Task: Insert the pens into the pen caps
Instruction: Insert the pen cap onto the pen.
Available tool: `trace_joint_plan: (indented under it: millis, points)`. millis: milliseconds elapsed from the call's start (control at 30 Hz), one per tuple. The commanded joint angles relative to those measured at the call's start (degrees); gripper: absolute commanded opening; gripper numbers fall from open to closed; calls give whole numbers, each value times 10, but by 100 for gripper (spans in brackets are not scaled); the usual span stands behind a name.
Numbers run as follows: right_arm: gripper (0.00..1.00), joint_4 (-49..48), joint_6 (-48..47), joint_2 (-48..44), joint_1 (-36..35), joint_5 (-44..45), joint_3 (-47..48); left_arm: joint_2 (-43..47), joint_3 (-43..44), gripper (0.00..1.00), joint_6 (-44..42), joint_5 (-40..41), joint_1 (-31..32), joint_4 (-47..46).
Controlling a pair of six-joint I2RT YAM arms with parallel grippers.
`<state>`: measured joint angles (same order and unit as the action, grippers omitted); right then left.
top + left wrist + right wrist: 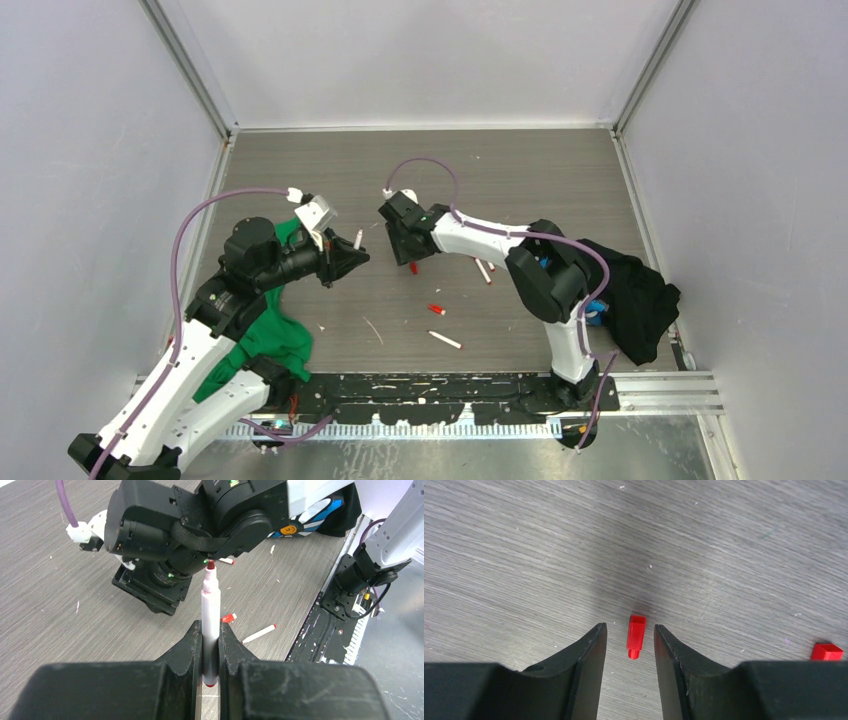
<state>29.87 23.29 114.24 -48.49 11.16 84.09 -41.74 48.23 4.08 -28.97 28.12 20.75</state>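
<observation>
A pen cap [636, 636] lies on the table [524, 540] between the right jaws.

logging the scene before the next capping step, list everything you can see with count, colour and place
white marker pens with red ends: 4, white; one clamped in the left end effector, three lying loose right of centre
small red plastic pen caps: 2, red; one between the right end effector's fingers, not gripped; one nearer the arm bases
crumpled green cloth: 1, green; left side, under the left arm
crumpled black cloth: 1, black; right edge of the table
blue item: blue; against the black cloth, mostly hidden, kind and count unclear
grey wood-grain table: 1, grey; under everything
left end effector: 1, black; shut on a pen
right end effector: 1, black; open, astride a cap
</observation>
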Motion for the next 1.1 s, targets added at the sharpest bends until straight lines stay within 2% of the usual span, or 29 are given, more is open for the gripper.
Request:
trace_joint_plan:
  millis: [0,467,533,667,767,933,1067]
  points:
    - [45,19,-18,15,3,-13,31,6,12,0,0,-8,2,-32]
    - [33,35,-18,45,9,-8,39,6,12,0,1,-10,2,-33]
    - [29,34,-18,46,10,-9,38,6,11,0,1,-10,2,-33]
    - [14,20,-14,31,18,-20,29,5,10,0,11,-16,3,-42]
    - [2,6,-1,-5,34,-48,17,1,3,0,35,-29,3,-66]
    - [1,-60,20,-129,51,-101,-18,-20,-15,0,106,-68,2,-141]
    - [1,-190,45,-264,54,-165,-83,-36,-25,0,155,-111,2,-210]
